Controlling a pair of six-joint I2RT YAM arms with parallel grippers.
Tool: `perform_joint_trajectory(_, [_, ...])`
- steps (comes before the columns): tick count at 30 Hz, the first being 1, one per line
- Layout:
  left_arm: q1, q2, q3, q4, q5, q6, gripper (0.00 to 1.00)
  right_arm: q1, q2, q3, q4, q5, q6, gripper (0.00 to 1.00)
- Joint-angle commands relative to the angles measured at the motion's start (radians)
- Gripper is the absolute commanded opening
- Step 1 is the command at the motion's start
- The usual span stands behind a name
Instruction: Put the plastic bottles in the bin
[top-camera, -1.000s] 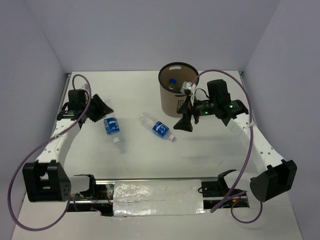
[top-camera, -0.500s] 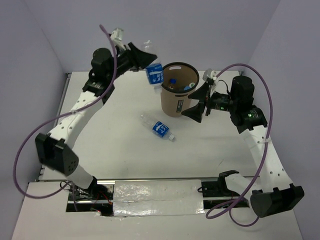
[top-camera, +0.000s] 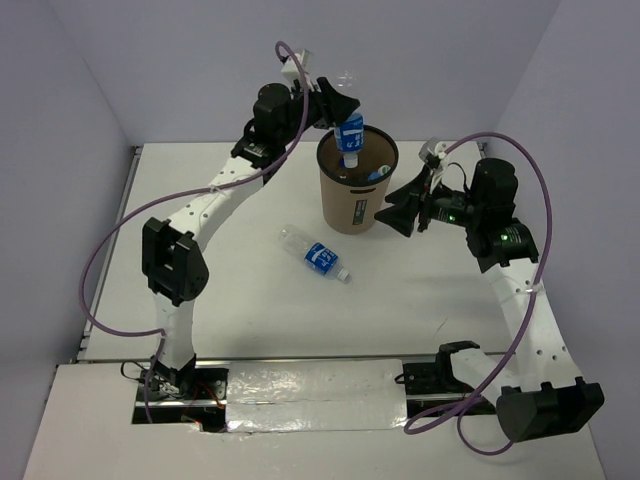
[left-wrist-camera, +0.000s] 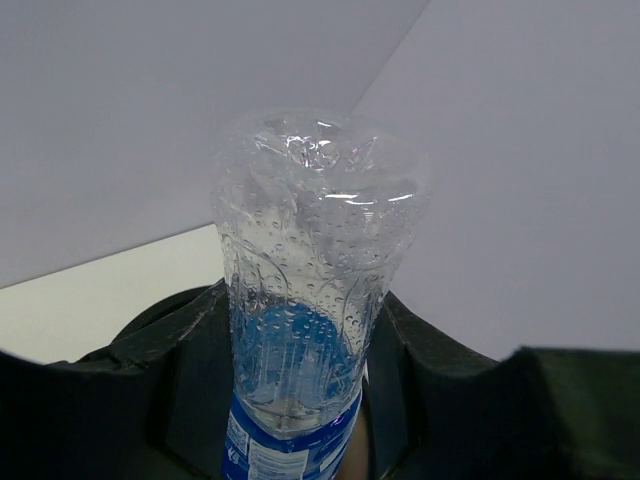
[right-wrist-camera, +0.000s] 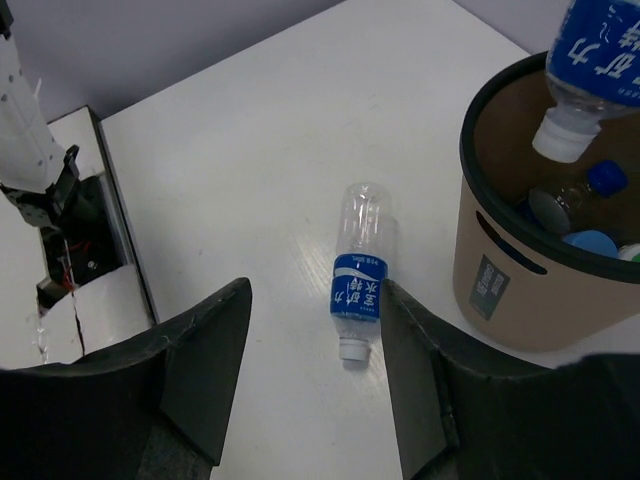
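From above, the left fingers (top-camera: 330, 100) clamp a blue-labelled clear bottle (top-camera: 350, 130) cap-down over the brown, black-rimmed bin (top-camera: 345, 205). The right fingers (top-camera: 398, 215) gape empty beside it. Left wrist: the bottle's base is crumpled. Right wrist: a second bottle (right-wrist-camera: 358, 275) lies on the worktop (right-wrist-camera: 250, 150) near the bin.

Bright, even, diffuse from overhead. Soft, faint shadows on the tabletop (top-camera: 250, 300). Small glare spots on the clear bottle (left-wrist-camera: 310, 270). Sharp throughout, barely any blur.
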Motion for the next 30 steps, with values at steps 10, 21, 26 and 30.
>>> perform_joint_trajectory(10, [-0.048, -0.009, 0.055, -0.127, -0.075, 0.13, 0.79, 0.014, 0.145, 0.061, -0.1, 0.049, -0.138, 0.69])
perform_joint_trajectory(21, [-0.048, -0.165, 0.06, -0.225, -0.09, 0.183, 0.92, 0.243, 0.286, 0.235, -0.337, 0.187, -0.325, 0.82])
perform_joint_trajectory(26, [-0.028, -0.457, -0.196, -0.292, -0.217, 0.272, 0.97, 0.424, 0.381, 0.332, -0.39, 0.374, -0.315, 0.86])
perform_joint_trajectory(30, [0.03, -0.728, -0.503, -0.35, -0.337, 0.221, 0.99, 0.531, 0.516, 0.392, -0.377, 0.607, -0.23, 0.92])
